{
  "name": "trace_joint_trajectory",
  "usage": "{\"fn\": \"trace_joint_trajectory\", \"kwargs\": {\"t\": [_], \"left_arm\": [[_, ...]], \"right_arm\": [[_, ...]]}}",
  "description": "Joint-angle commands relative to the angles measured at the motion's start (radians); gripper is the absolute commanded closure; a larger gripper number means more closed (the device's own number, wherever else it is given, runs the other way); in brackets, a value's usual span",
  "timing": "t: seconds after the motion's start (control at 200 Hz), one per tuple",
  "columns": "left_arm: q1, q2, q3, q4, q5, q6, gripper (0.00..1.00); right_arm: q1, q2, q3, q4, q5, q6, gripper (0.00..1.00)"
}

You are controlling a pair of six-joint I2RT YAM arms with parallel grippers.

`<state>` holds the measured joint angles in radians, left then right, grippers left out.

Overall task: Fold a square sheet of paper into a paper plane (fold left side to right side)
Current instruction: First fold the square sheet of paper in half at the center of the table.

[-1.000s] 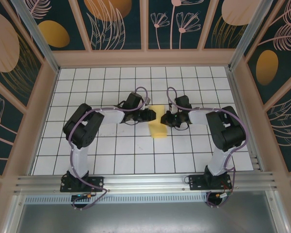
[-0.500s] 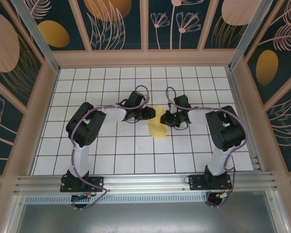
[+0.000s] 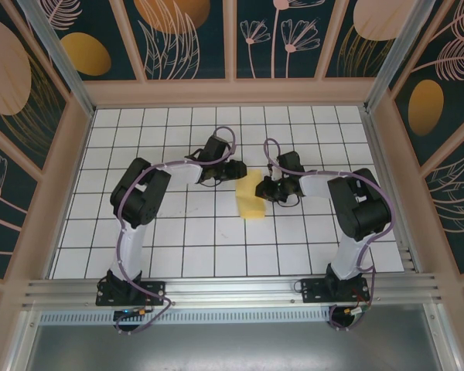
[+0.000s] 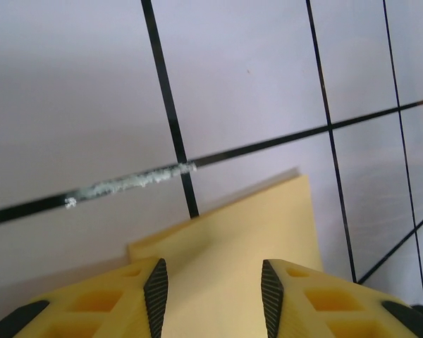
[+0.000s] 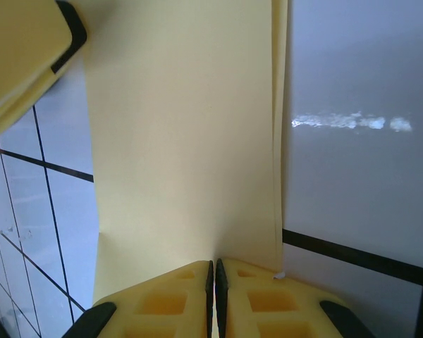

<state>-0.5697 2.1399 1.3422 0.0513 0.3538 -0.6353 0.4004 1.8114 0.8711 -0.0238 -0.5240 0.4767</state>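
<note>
The square sheet of paper (image 3: 251,198) lies folded to a yellow strip on the white grid table between both arms. In the right wrist view the sheet of paper (image 5: 183,141) shows two layered edges along its right side. My left gripper (image 3: 237,171) hovers at the strip's far left corner; its jaws (image 4: 213,289) stand open over the paper (image 4: 233,246), gripping nothing. My right gripper (image 3: 268,189) is at the strip's right edge. Its jaws (image 5: 214,271) are shut, tips against the paper's face. The paper plane shape is not formed.
The white grid table (image 3: 178,232) is ringed by a raised wooden frame (image 3: 232,93). A scuffed white mark (image 4: 130,182) lies on one black grid line. A finger of the left gripper (image 5: 28,49) shows at the top left in the right wrist view.
My left gripper has opened wider and drifted toward the far side of the table, off the strip's middle. The right gripper stays shut in place. The paper lies flatter.
</note>
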Motion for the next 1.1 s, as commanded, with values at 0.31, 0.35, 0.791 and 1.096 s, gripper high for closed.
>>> {"fn": "trace_joint_trajectory", "kwargs": {"t": [0.31,0.35,0.791,1.096], "left_arm": [[0.033,0.046,0.052,-0.056,-0.072,0.049,0.56],[0.038,0.039,0.063,-0.069,-0.072,0.058,0.56],[0.036,-0.275,-0.212,0.151,0.088,-0.004,0.53],[-0.043,-0.209,-0.284,0.278,0.178,-0.095,0.57]], "right_arm": [[0.006,0.065,-0.02,-0.069,0.09,-0.033,0.84],[0.006,0.064,-0.02,-0.067,0.088,-0.031,0.84],[0.006,0.058,-0.024,-0.051,0.079,-0.016,0.84],[0.009,0.054,-0.032,-0.045,0.079,-0.013,0.84]]}}
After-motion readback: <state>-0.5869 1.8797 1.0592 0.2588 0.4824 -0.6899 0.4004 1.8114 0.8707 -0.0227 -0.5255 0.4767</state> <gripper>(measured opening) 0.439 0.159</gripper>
